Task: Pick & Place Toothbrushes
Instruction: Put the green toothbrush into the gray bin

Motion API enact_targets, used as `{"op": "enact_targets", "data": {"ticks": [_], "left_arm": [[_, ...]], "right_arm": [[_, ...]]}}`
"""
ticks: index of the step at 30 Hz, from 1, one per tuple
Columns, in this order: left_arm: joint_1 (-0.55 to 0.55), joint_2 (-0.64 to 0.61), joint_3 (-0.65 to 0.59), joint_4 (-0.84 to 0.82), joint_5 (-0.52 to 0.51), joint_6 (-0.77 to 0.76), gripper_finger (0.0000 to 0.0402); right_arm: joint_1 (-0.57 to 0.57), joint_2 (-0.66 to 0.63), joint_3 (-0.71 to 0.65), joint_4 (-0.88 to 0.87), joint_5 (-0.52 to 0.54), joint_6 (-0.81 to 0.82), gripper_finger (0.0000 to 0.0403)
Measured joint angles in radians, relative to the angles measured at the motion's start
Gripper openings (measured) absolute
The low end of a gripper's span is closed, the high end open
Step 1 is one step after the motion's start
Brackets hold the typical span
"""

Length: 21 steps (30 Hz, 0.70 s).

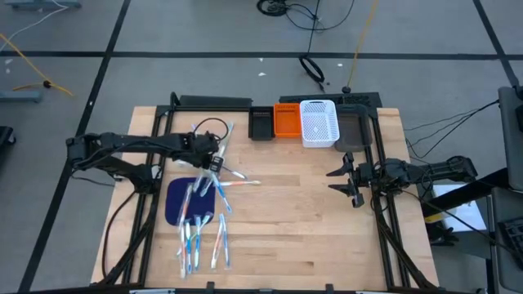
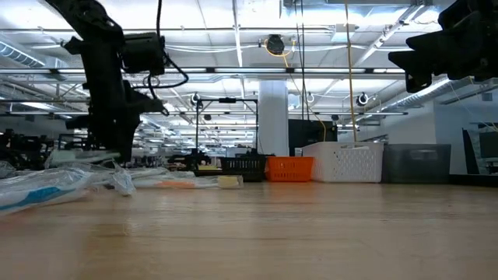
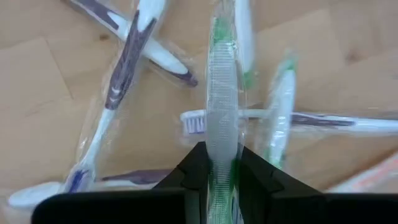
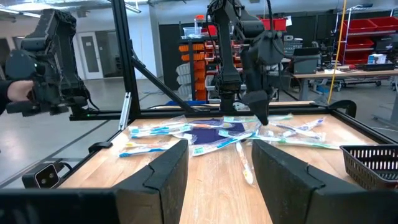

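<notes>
The toothbrushes (image 1: 200, 220), each in a clear wrapper, are shown scattered on the left half of the desk (image 1: 294, 237), several lying over a dark blue mat (image 1: 181, 200). One green-accented wrapped toothbrush (image 3: 222, 112) is pinched between the fingers of the left gripper (image 3: 221, 180), just above the pile. The right gripper (image 1: 345, 181) is held with fingers spread at the desk's right edge, well apart from the pile. Black (image 1: 261, 124), orange (image 1: 287, 122) and white (image 1: 319, 122) bins are ranged along the far edge.
</notes>
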Motion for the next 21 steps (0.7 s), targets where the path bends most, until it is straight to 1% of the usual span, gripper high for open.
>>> {"op": "enact_targets", "data": {"ticks": [3,5,6,9,12,16,21], "left_arm": [[-0.005,-0.022,0.025,0.005,0.000,0.026,0.0041],[-0.012,-0.034,0.036,0.040,-0.001,0.070,0.0029],[-0.017,-0.039,0.039,0.077,0.000,0.107,0.0029],[-0.037,-0.043,0.041,0.226,0.030,0.202,0.0029],[-0.059,-0.042,0.041,0.413,0.076,0.270,0.0034],[-0.092,-0.037,0.041,0.644,0.110,0.337,0.0051],[-0.139,-0.038,0.041,0.841,0.110,0.437,0.0031]], "right_arm": [[0.000,0.000,0.000,0.000,0.000,0.019,0.0169],[0.000,0.000,0.000,0.000,0.000,0.054,0.0169],[0.000,0.000,0.000,0.000,0.000,0.060,0.0169],[0.000,0.000,0.000,0.015,0.001,0.063,0.0169],[0.000,0.003,0.000,0.080,0.010,0.055,0.0169],[0.000,0.028,0.001,0.188,0.067,0.053,0.0169],[-0.001,0.110,0.037,0.232,0.142,0.045,0.0169]]}}
